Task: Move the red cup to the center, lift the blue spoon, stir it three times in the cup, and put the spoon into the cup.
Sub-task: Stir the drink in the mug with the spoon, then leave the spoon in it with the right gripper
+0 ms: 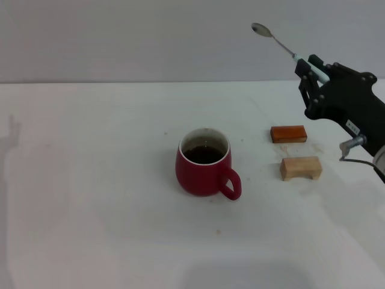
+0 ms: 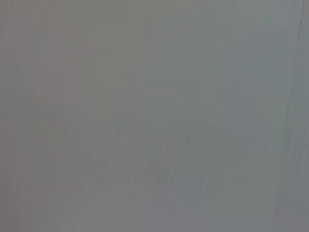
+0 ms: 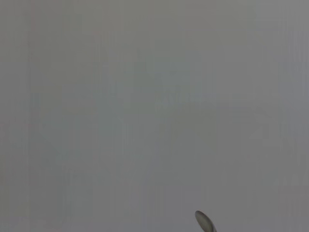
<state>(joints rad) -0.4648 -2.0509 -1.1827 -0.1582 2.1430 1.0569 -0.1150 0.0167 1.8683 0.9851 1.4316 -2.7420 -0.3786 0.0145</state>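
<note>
Tabletop [image 1: 90, 229], white and wide, fills the near ground of the head view. On it, about at the middle, stands the red cup [image 1: 203, 163], upright, dark liquid inside its white rim, its loop handle turned toward 4 o'clock.

Beyond the cup toward 3 o'clock lies a pale wooden block [image 1: 301, 168], and just past that, apart from it by a narrow gap, a darker orange-brown block [image 1: 289, 133]. Both lie with their long sides running 9 to 3, well apart from the cup. Nothing stands between the cup and the blocks.

Farther back and higher, at 2 o'clock from the cup, the right hand [image 1: 317, 73] hangs above the tabletop, over the far side of the blocks. It is clamped on the pale handle of the blue spoon [image 1: 283, 43]. The spoon's long axis runs from 4 to 10 o'clock, handle end in the fingers, silver bowl pointing up and away toward 10 o'clock, clear of everything. In the right wrist view only the bowl's tip [image 3: 204, 221] shows against a plain grey field.

The left hand does not appear in any view.
</note>
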